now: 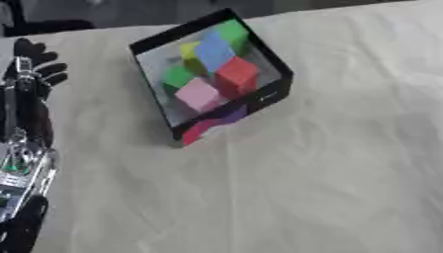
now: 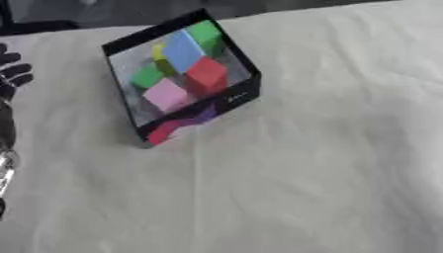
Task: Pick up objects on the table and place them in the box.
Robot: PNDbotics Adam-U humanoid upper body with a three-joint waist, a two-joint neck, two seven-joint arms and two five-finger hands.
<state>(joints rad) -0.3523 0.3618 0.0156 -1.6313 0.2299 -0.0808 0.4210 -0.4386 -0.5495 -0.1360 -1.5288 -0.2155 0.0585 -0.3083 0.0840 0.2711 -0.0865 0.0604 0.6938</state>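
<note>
Leftmost, the robot's left hand (image 1: 34,62) stood at the edge of the left eye view, raised above the worktop (image 1: 329,188), its dark fingers loosely spread and holding nothing. It was well apart from the box (image 1: 264,96), with bare cloth between them. The right hand did not show in either view.

Further right, toward the upper middle, the black box sat askew on the cloth-covered worktop, its open top facing the camera. Inside lay several coloured blocks crowded together: a green block (image 1: 177,76) and a pink block (image 1: 197,94) on the left side, a yellow block (image 1: 189,49) and a blue block (image 1: 214,52) behind them, a red block (image 1: 235,73) toward the right, and another green block (image 1: 232,32) at the far corner. No loose object could be seen on the cloth outside the box, so the task looked nearly or wholly finished.

Judging by their plain cube shapes, the blocks would probably be light and stiff, not fragile, and best taken by two opposite flat faces.
</note>
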